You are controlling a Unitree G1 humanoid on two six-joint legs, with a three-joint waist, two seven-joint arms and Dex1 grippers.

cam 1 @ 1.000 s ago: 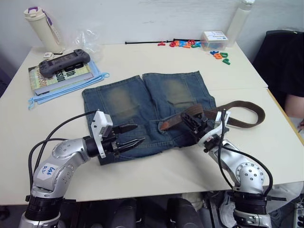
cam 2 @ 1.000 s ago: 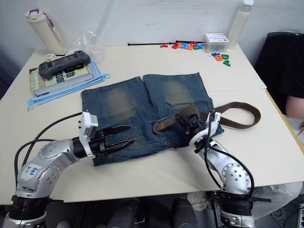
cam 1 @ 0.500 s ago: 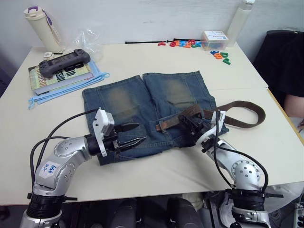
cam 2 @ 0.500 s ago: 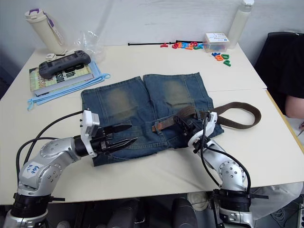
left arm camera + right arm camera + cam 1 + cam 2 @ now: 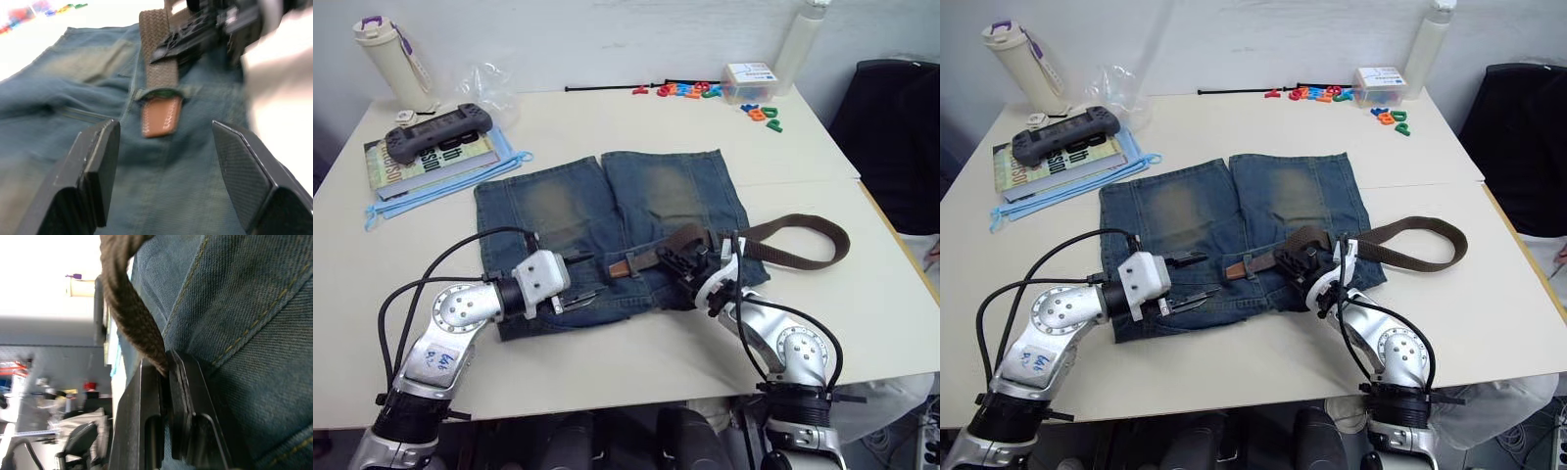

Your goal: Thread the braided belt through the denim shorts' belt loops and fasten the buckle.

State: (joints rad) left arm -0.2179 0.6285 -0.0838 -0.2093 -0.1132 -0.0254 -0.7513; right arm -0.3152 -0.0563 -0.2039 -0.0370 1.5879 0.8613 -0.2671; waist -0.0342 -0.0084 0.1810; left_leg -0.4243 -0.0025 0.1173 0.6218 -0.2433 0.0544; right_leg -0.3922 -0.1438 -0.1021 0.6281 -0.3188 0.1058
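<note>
Denim shorts (image 5: 607, 211) lie flat mid-table (image 5: 607, 127), waistband toward the near edge, yellowish fade on both legs. Braided belt (image 5: 803, 240): dark brown weave, reddish-brown leather tip (image 5: 160, 115) poking out of one belt loop (image 5: 157, 92), the rest looping off toward the table's right edge. Right claw (image 5: 677, 266) pinches the belt at the waistband. Left claw (image 5: 578, 279) spread, over the denim just beside the tip.

The right gripper (image 5: 674, 264) has pushed the braided belt (image 5: 651, 260) tip leftward toward the left gripper (image 5: 579, 279).
</note>
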